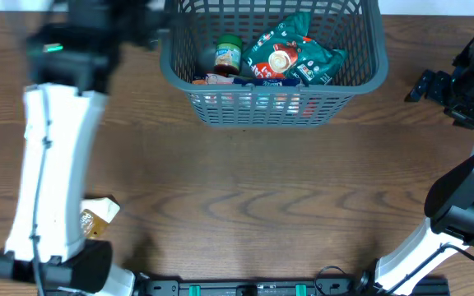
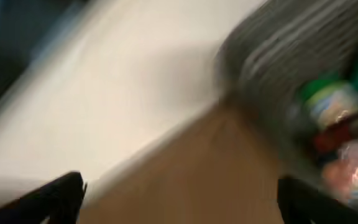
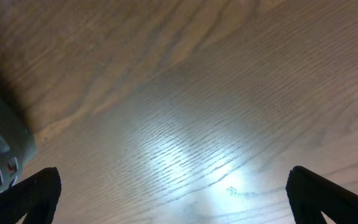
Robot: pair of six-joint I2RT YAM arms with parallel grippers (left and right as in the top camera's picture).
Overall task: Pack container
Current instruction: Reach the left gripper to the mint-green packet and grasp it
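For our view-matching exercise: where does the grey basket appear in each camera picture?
Overhead: basket at top centre.
Left wrist: basket blurred, upper right.
Right wrist: only a basket corner, left edge.
Shared landmark: the wooden table.

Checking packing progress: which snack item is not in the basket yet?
The tan-and-yellow packet on the table beside the left arm; the green packet and green-lidded jar lie inside the grey basket.

white arm links (image 1: 48,164), black joints (image 1: 463,201), possibly a green light (image 1: 53,48).
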